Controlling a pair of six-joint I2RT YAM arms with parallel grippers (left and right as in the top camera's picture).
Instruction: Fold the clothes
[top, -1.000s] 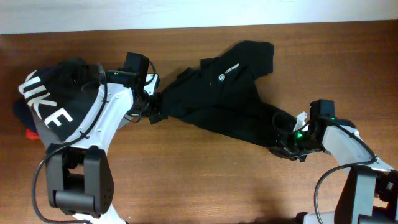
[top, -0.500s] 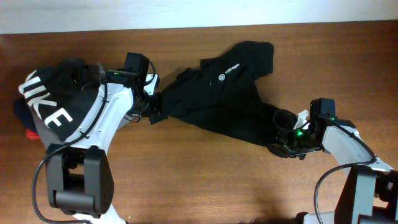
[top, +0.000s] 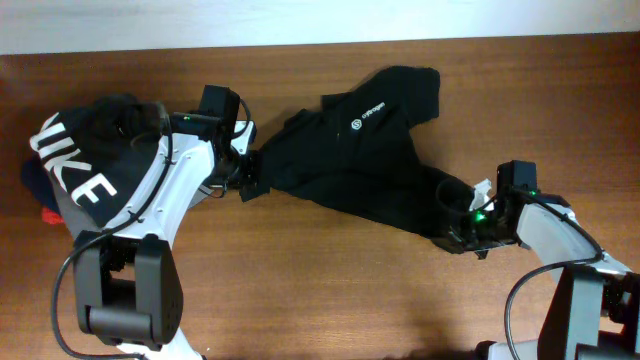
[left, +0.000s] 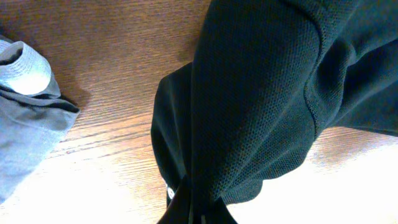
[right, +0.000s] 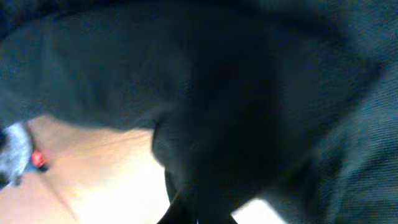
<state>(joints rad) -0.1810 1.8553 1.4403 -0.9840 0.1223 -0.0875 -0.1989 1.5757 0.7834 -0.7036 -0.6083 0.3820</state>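
From the overhead view, I see the black short-sleeved T-shirt of soft fabric (top: 360, 165) lying crumpled on the brown wooden table (top: 330, 300). Its long axis runs slantwise from upper left to lower right. The left gripper (top: 250, 178) is at the upper-left end of this axis and the right gripper (top: 466, 236) is at the lower-right end, so the T-shirt lies between them and each arm is nearest to its own end. The black garment with big white letters (top: 75, 170) lies beside the left arm, apart from the T-shirt. In the left wrist view, the cloth narrows into a bunch at the bottom middle, so I judge that the left gripper is pinching the T-shirt. A grey folded garment (left: 25, 124) lies near it on the wood. In the right wrist view most is dark, blurred cloth, and I judge that this gripper is pinching the T-shirt. For the next move, I think both ends should be drawn apart along this axis.
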